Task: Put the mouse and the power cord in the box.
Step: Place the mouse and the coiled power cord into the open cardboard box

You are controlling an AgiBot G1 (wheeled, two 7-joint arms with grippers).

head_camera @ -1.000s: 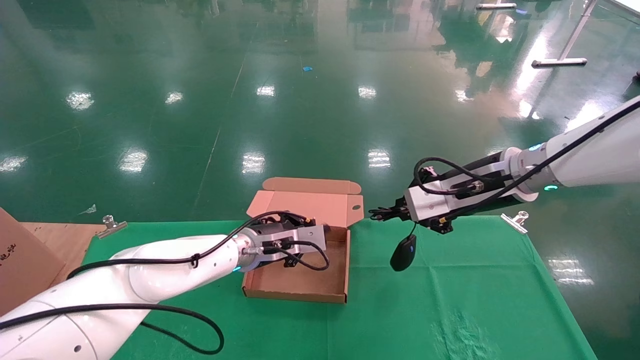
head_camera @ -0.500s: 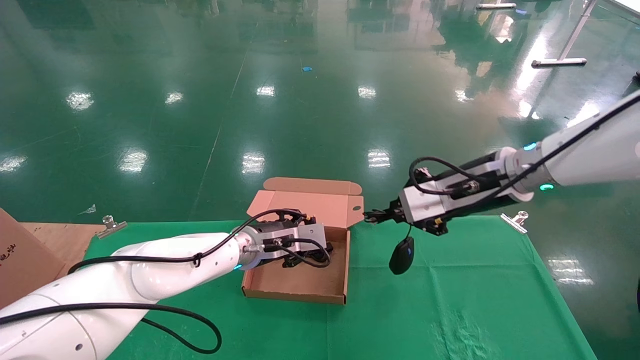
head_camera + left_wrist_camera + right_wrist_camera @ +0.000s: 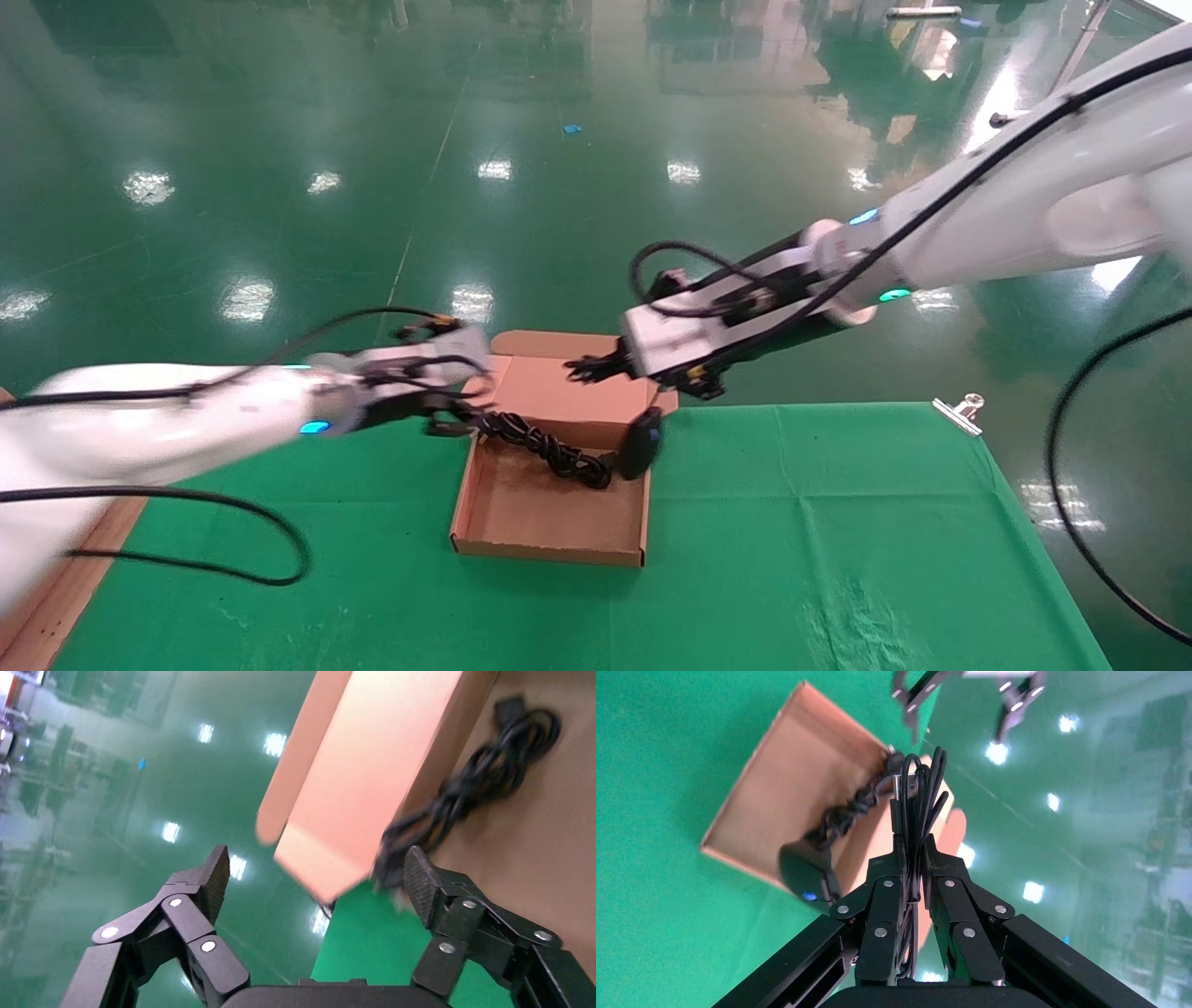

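Right tool (image 3: 914, 859) clamping the mouse's bunched cable, dangling the mouse (image 3: 641, 445) at the box (image 3: 549, 545) right wall. Power cord (image 3: 545, 449) lying inside, toward the rear. Left tool (image 3: 316, 881) gaping, empty, beside the box's rear left corner.

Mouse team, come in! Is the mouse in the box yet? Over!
Right gripper shut on mouse cable, mouse dangling at box right wall, not in. Left gripper open beside box. Power cord inside. Nothing blocking.
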